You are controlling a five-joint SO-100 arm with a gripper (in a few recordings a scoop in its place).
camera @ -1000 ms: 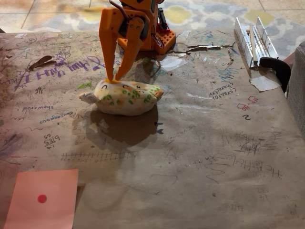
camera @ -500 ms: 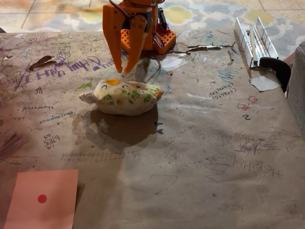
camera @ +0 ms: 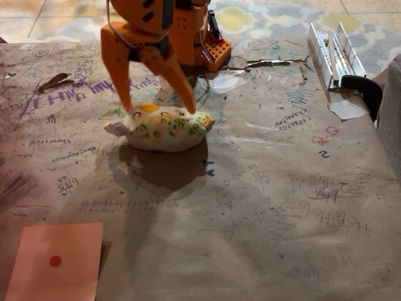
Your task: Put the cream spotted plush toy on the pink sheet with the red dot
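Cream spotted plush toy (camera: 161,128) lies on scribbled brown paper worktop (camera: 269,188), just left of centre, long axis left-right. Orange two-finger hand (camera: 159,105) spread wide, straddling toy from above, tips at both ends. Salmon-pink paper sheet with red dot (camera: 56,262) near left, well apart.

Quick count of what's on the table

There's one cream spotted plush toy (camera: 161,128) right under the single orange gripper (camera: 158,108), one pink sheet with the red dot (camera: 55,261) well off toward the lower left of it, one silver metal rail (camera: 331,53) far out to its right, and one brown leaf-shaped scrap (camera: 54,81) off to its left.
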